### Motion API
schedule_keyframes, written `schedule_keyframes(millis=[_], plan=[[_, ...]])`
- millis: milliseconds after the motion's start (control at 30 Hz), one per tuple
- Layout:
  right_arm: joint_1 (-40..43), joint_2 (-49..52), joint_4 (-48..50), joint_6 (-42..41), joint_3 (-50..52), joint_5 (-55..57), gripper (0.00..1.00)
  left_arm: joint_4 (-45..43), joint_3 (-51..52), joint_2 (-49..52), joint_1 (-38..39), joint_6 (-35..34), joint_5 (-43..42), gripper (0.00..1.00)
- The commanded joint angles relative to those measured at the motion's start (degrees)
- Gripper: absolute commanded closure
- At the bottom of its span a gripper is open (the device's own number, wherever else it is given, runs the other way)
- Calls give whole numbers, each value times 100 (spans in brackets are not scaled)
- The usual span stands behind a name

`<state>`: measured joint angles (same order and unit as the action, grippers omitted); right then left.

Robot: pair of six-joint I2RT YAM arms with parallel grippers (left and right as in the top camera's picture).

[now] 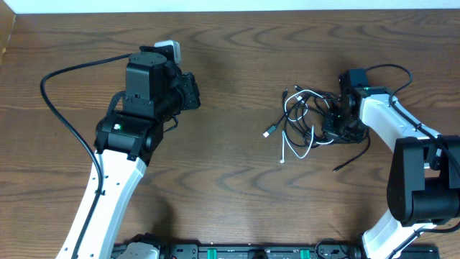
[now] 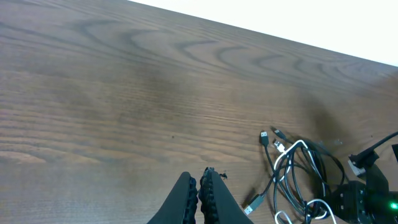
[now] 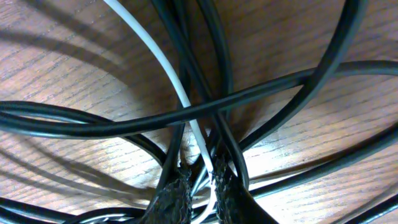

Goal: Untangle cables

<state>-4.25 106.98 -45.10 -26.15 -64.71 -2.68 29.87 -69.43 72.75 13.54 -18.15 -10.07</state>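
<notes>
Wooden table, black cables, one white cable

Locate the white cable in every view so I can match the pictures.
Overhead: white cable in the tangle right of centre, beside the right gripper.
Left wrist: white cable loops at lower right.
Right wrist: white cable runs from top centre down between the fingers.
Shared landmark: the black cables crossing it.

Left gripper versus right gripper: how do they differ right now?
The left gripper is shut on nothing; the right gripper is pinched on strands of the cables, a white one among them. The left gripper hangs over bare table, apart from the cables; the right gripper sits inside their tangle. Both are dark, textured and closed.
</notes>
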Motion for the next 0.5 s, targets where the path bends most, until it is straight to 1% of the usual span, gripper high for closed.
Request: schedule_keyframes(millis=[0, 67, 100, 233, 467], plan=[[44, 188, -142, -81, 278, 168, 93, 13, -92, 22, -28, 35, 70, 92], [81, 188, -146, -81, 240, 164, 98, 13, -92, 22, -28, 35, 70, 92], [101, 188, -177, -81, 199, 162, 99, 13, -92, 24, -28, 35, 72, 92], [120, 103, -404, -39, -28, 144, 99, 11, -92, 24, -28, 33, 70, 92], [116, -391, -887, 496, -603, -280, 99, 11, -92, 22, -28, 33, 70, 92]])
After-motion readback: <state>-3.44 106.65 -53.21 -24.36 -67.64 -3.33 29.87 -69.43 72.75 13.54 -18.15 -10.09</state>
